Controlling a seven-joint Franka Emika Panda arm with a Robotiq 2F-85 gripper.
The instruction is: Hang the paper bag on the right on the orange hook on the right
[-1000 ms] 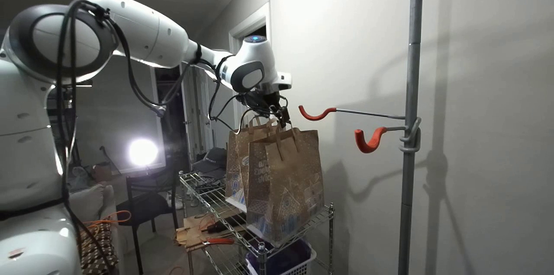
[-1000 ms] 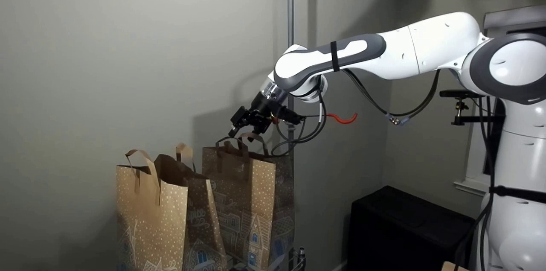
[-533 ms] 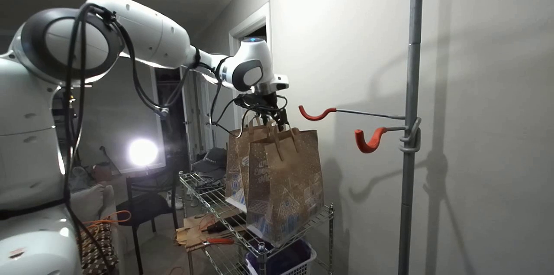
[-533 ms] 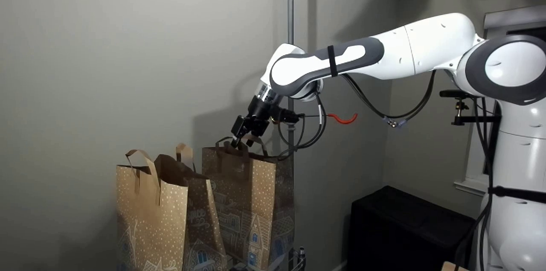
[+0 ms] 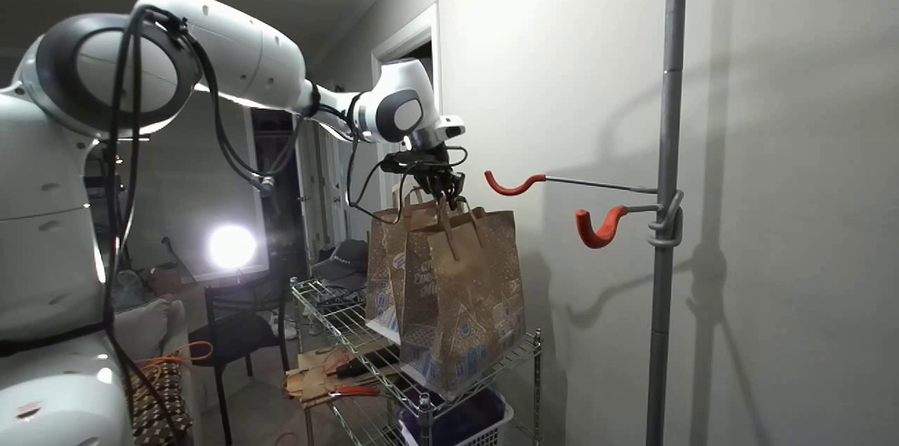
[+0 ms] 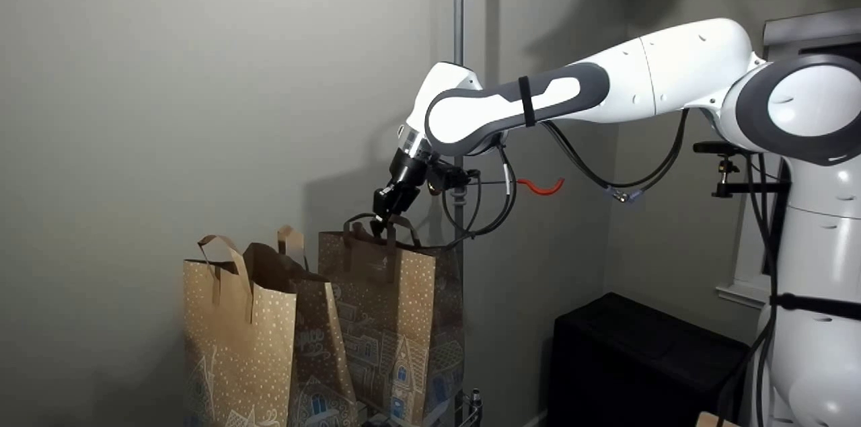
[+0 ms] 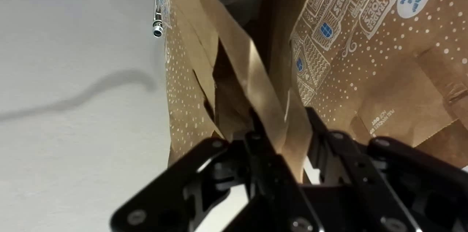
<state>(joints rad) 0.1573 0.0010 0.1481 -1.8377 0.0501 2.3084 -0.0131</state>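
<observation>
The bag (image 5: 463,305) stands on the shelf (image 5: 344,312), close to a corner, its base not yet lifted. A handle (image 7: 256,75) runs down into my gripper (image 6: 379,228) and bends sharply there, so I take it that I am still closing on that handle. The wrist view blurs right at the grip, and I can't say whether I am getting one handle or both.

That is the main worry: held by a single handle, the bag would likely tip and swing as it rises, with the spare one flopping across the way onto the hook (image 6: 540,188). A shallow pinch could also slip once it takes the load, or the paper tear if I jerk.

The other bag (image 6: 249,339) is just beside it, so a sideways pull might drag or topple that one; straight up first seems wiser. My cable (image 6: 507,178) loops down near the handles and could snag. Farther out, the hook juts from the pole (image 6: 458,30), tip upturned: coming in too low would knock it and hang nothing.
</observation>
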